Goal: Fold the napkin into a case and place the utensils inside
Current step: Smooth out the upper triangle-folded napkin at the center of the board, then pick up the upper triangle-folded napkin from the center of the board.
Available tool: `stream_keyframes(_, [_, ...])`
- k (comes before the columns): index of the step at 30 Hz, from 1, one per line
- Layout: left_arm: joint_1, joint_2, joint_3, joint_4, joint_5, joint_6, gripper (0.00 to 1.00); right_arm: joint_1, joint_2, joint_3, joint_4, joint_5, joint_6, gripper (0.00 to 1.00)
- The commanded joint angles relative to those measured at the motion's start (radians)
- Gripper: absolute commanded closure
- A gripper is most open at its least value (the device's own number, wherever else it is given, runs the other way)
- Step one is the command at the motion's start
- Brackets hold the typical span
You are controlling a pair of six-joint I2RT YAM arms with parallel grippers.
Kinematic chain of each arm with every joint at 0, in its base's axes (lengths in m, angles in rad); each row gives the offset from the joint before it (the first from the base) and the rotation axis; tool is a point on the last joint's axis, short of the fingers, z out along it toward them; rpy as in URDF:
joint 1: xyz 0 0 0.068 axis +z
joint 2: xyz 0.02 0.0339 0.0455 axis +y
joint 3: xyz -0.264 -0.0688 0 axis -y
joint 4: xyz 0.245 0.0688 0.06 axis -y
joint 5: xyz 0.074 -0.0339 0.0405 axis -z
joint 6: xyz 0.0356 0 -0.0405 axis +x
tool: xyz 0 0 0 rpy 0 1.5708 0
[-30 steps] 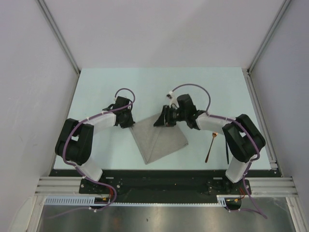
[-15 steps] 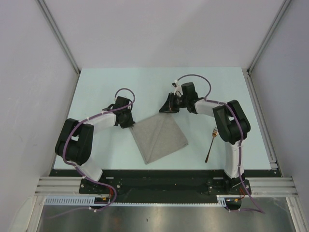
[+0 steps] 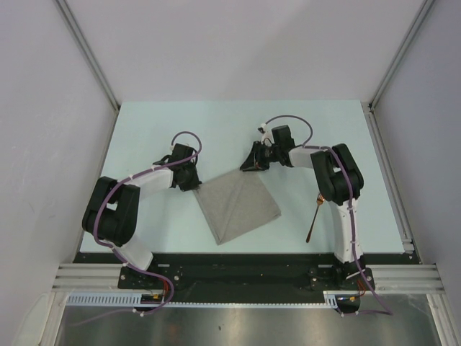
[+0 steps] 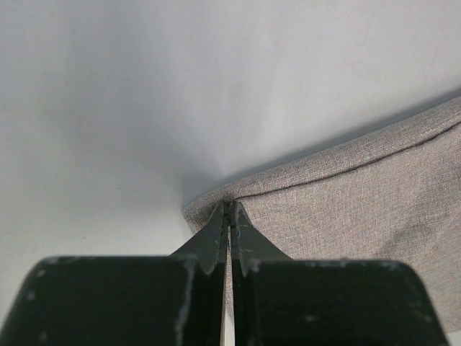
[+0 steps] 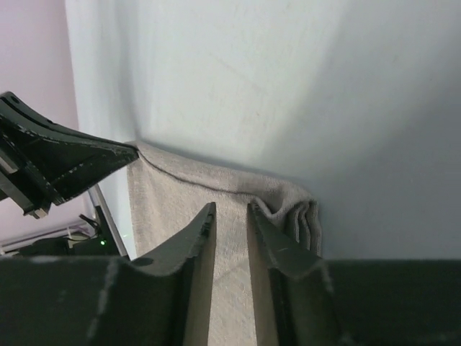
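The grey-beige napkin [image 3: 238, 205] lies folded into a flat diamond in the middle of the table. My left gripper [image 3: 193, 183] is shut on the napkin's left corner [image 4: 216, 204], and its jaws [image 4: 230, 209] pinch the hem. My right gripper [image 3: 249, 166] hovers at the napkin's far corner, where folded layers bunch up [image 5: 299, 213] just beside its right finger. Its jaws [image 5: 230, 207] stand a narrow gap apart, with cloth and table showing beyond them. The copper fork [image 3: 314, 216] lies on the table to the right of the napkin, partly behind my right arm.
The pale table [image 3: 216, 130] is walled by white panels on the left, right and back. A black rail [image 3: 238, 263] with both arm bases runs along the near edge. My left gripper's fingers [image 5: 72, 160] show in the right wrist view, at the napkin's other corner.
My right gripper has drawn back from over the napkin toward its far corner, and the cloth still lies flat. The right elbow swung inward. The left arm has not moved.
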Motion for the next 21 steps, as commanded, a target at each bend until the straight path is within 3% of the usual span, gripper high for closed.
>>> stream_keyframes(1, [0.007,-0.031,0.007,0.026,0.003,-0.017,1.00,0.017,-0.180,0.020,-0.180,0.088,-0.101,0.68])
stream_keyframes(4, [0.007,-0.063,0.005,0.016,0.001,-0.024,0.95,0.051,-0.299,0.012,-0.345,0.207,-0.177,0.59])
stream_keyframes(5, [0.007,-0.077,0.008,0.008,-0.008,-0.027,0.85,0.084,-0.328,0.008,-0.388,0.277,-0.193,0.58])
stream_keyframes(8, [0.007,-0.135,0.018,-0.021,-0.023,-0.026,0.67,0.187,-0.427,-0.051,-0.491,0.423,-0.241,0.49])
stream_keyframes(11, [0.019,-0.213,0.028,-0.060,-0.042,-0.017,0.57,0.290,-0.515,-0.132,-0.536,0.561,-0.241,0.44])
stream_keyframes(15, [0.041,-0.305,0.035,-0.147,-0.051,-0.032,0.48,0.538,-0.570,-0.187,-0.564,0.738,-0.209,0.33])
stream_keyframes(21, [0.102,-0.394,-0.080,-0.175,0.095,-0.132,0.45,0.735,-0.502,-0.161,-0.530,0.890,-0.157,0.28])
